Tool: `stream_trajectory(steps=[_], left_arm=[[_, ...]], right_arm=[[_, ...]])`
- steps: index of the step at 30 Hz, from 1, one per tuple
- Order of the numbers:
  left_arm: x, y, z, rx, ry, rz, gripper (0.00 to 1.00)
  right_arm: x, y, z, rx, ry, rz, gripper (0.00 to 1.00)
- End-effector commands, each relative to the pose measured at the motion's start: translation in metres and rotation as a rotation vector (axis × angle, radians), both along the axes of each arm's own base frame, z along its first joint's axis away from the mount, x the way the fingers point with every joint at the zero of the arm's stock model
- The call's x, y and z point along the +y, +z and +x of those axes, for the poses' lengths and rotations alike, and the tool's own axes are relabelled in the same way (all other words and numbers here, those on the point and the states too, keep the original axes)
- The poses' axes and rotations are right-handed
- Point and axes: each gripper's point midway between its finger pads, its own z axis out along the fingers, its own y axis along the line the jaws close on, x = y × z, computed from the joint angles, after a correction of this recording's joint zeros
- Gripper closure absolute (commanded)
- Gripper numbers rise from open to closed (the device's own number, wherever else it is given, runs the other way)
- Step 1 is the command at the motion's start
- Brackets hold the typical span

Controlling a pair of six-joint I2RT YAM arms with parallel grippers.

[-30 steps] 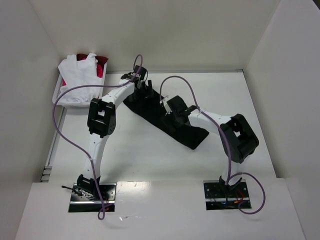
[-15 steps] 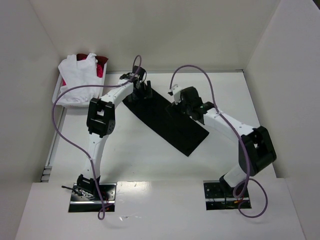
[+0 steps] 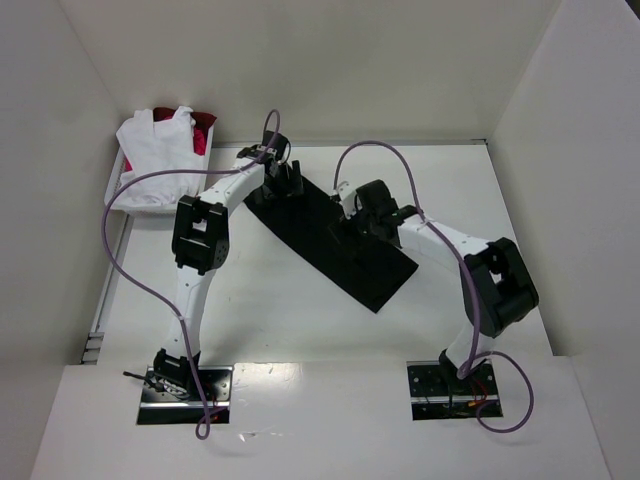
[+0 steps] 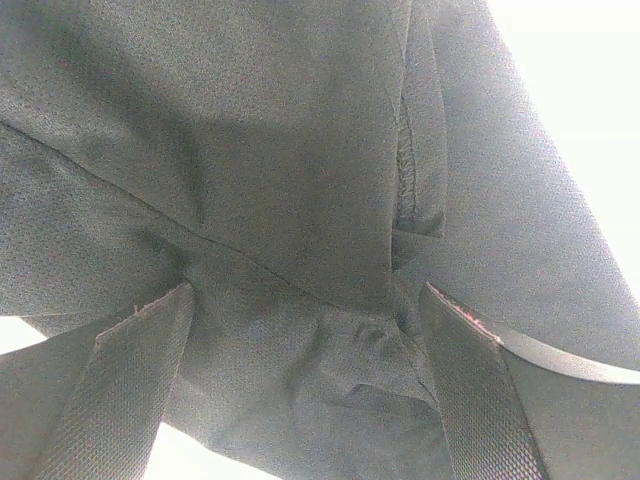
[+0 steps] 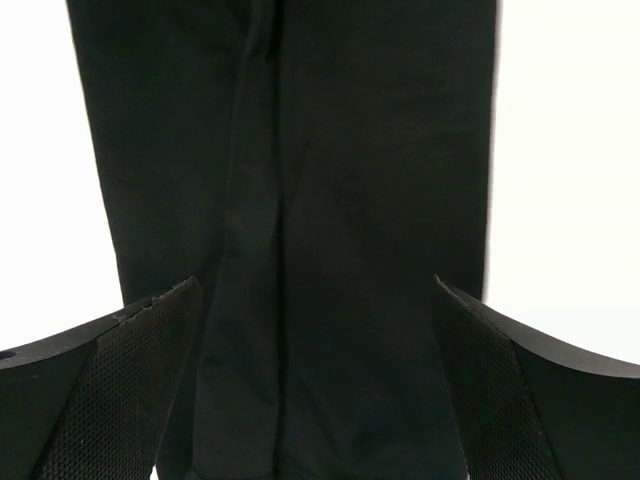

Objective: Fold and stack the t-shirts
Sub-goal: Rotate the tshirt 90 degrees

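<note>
Black t-shirt (image 3: pixel 362 270) now flatter, strip-shaped

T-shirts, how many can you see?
3: a black t-shirt flat mid-table, a white t-shirt and a red t-shirt heaped in the far-left basket. More may hide underneath.

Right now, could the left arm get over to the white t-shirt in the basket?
Probably yes. The left gripper stands open at the far end of the black t-shirt, and the white t-shirt lies heaped in the basket just to its left, with only bare table between them.
</note>
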Motion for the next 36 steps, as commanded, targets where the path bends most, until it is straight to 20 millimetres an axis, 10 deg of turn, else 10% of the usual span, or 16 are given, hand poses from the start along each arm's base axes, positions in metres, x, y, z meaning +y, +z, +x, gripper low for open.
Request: stream_trajectory(steps=[1,22,36], left_arm=[[0.002,0.034,0.002,-0.056,0.013,-0.013,0.0],[0.019,0.029,0.01,-0.053,0.075,-0.062,0.0],[0.019,0.001,0.024,-0.003,0.026,-0.036,0.0]], right_arm=[[0.015,-0.008,-0.007,0.014,0.078,0.013,0.0],[0.025,-0.075,0.0,0.11,0.059,-0.176,0.01],[0.102,-0.093,-0.071,0.229,0.179,-0.141,0.04]])
